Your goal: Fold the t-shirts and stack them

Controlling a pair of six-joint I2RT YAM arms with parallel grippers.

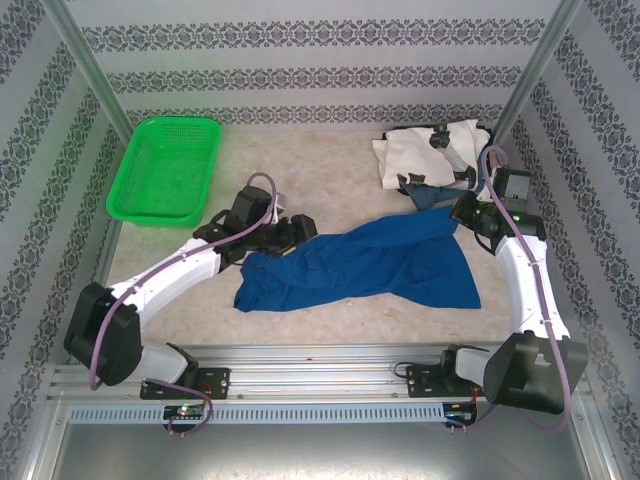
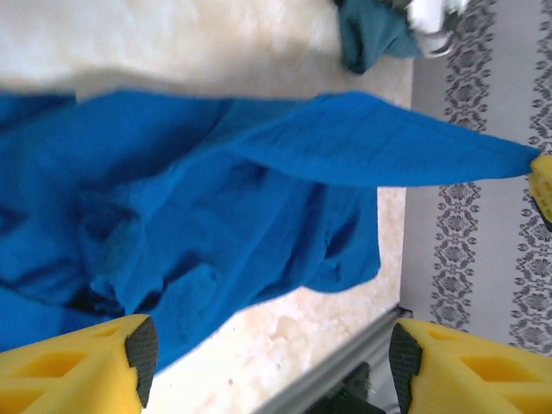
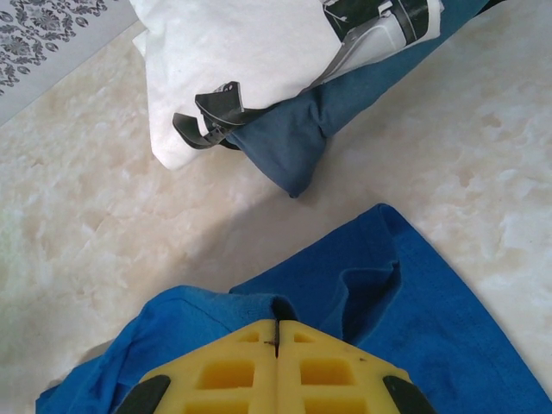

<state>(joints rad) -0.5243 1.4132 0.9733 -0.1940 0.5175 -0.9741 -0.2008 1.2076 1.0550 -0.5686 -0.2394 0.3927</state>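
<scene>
A royal-blue t-shirt (image 1: 370, 265) lies crumpled across the middle of the table. My right gripper (image 1: 466, 212) is at its far right corner, shut on a pinched fold of the blue cloth (image 3: 259, 306), which rises into the closed jaws (image 3: 276, 326). My left gripper (image 1: 292, 234) is at the shirt's left end, open, with some blue cloth and bare table showing between its fingers (image 2: 272, 354); more of the blue shirt (image 2: 216, 216) lies just beyond them. A white t-shirt with black marks (image 1: 430, 148) lies at the back right on a bluish-grey one (image 3: 302, 138).
A green mesh basket (image 1: 165, 170) stands at the back left. A metal rail (image 1: 320, 360) runs along the table's near edge. Patterned walls close the sides and back, with a slanted pole (image 1: 535, 60) at the right corner.
</scene>
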